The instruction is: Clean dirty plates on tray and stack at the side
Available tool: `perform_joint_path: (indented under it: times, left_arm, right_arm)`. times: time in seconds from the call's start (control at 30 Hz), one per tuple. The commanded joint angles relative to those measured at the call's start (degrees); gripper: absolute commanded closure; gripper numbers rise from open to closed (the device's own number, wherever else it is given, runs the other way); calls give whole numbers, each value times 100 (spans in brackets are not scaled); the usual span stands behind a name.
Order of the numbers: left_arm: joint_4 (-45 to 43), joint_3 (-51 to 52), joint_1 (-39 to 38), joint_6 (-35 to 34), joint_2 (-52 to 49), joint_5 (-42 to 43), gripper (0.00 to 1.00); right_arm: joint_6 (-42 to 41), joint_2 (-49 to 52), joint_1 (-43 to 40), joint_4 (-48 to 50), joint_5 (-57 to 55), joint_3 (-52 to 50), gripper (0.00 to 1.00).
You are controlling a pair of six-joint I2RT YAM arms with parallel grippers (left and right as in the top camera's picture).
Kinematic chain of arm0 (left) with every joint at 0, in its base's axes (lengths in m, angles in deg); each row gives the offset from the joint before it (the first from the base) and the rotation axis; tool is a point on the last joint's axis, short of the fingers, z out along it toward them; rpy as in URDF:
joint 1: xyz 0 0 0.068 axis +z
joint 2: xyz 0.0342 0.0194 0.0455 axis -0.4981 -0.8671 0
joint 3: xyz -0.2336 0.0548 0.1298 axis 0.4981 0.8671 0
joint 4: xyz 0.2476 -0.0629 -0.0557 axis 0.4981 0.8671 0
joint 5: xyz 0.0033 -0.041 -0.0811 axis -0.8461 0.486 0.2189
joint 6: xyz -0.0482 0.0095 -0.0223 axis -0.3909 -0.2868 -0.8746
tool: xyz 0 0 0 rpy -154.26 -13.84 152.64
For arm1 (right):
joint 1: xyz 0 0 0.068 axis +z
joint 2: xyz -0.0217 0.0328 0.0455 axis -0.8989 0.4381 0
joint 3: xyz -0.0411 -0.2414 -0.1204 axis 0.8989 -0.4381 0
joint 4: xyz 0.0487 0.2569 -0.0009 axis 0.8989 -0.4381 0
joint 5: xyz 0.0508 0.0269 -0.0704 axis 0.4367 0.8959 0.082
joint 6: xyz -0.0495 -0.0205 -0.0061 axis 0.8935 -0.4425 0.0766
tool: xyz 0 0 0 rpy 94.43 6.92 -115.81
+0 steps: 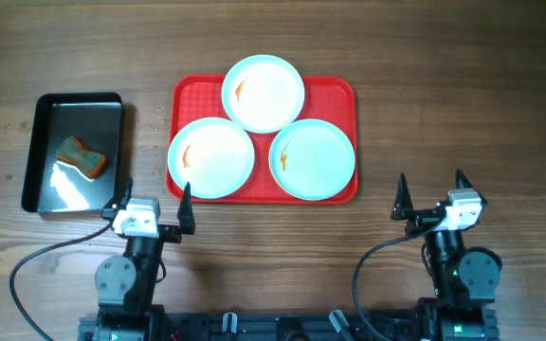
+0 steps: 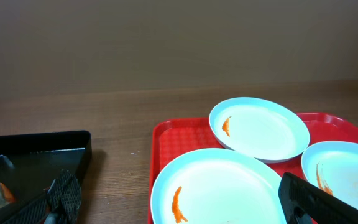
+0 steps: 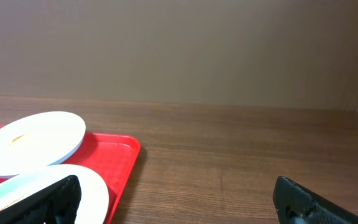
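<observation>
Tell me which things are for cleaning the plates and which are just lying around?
For the job: far plate, left plate, right plate, each with an orange smear; red tray under them; sponge, probably for wiping.

Just lying about: black pan, only holding the sponge; wooden table.

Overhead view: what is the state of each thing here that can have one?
tray, loaded, nothing stacked
back plate, dirty, orange smear, tilted on tray
left plate, dirty, orange smear, flat on tray
right plate, dirty, orange smear, flat on tray
pan, upright, not empty
sponge, lying in pan, untouched
left fingers, open, empty
right fingers, open, empty
</observation>
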Motion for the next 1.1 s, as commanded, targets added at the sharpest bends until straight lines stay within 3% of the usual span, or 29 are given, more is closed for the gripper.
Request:
perform_joint_path:
  times: [0.0, 0.93, 1.0, 1.07]
  left_arm:
    - [24, 22, 37, 4, 42, -70, 0]
    - [4, 22, 37, 2, 42, -50, 0]
    - [-177, 22, 17, -354, 42, 863, 0]
    - [-367, 22, -33, -1244, 42, 3191, 0]
  right_arm:
    - [55, 7, -28, 15, -101, -4, 0]
    - [55, 7, -28, 15, -101, -4, 0]
    - [52, 7, -28, 15, -101, -4, 0]
    - [55, 7, -28, 15, -101, -4, 0]
